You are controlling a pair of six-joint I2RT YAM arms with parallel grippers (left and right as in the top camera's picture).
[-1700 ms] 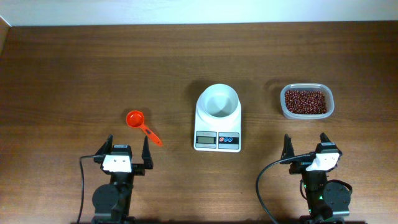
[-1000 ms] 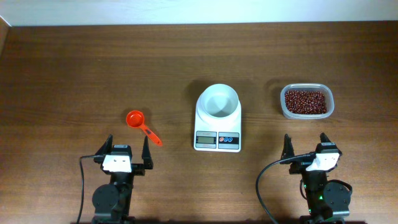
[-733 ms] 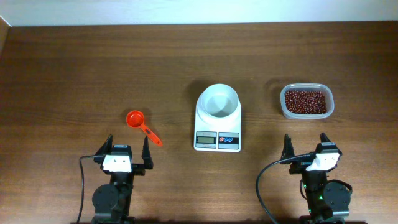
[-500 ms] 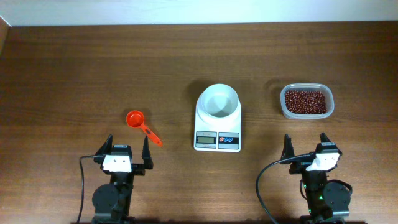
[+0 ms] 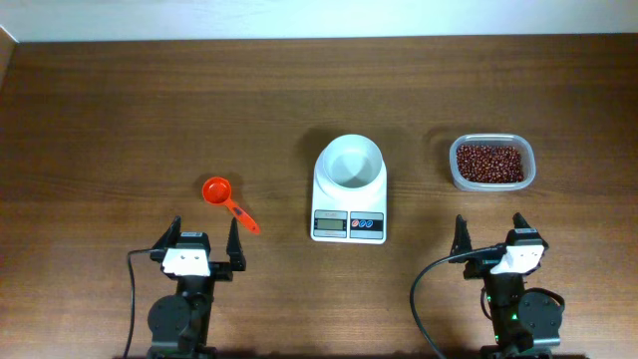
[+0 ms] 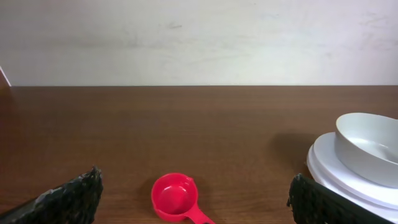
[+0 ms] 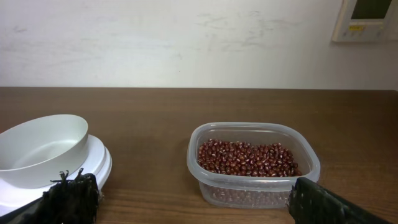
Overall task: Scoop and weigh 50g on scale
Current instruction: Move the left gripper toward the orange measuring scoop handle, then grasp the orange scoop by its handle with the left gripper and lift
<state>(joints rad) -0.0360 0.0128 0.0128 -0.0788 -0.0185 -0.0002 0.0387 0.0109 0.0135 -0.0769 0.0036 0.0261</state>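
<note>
The white scale (image 5: 349,204) stands mid-table with an empty white bowl (image 5: 350,163) on its platform; its edge shows in the left wrist view (image 6: 348,171) and the right wrist view (image 7: 93,165). Dark red-brown beans (image 5: 489,163) fill a clear plastic tub (image 7: 253,163) at the right. An orange-red scoop (image 5: 225,197) lies left of the scale, cup up, also seen ahead of the left fingers (image 6: 176,197). My left gripper (image 5: 207,239) stands open near the front edge, just in front of the scoop. My right gripper (image 5: 490,232) stands open in front of the tub. Nothing is between either pair of fingers.
The brown wooden table (image 5: 150,110) ends at a pale wall at the back. A wall-mounted white panel (image 7: 368,18) shows at the upper right of the right wrist view. Black cables (image 5: 419,299) loop beside the arm bases.
</note>
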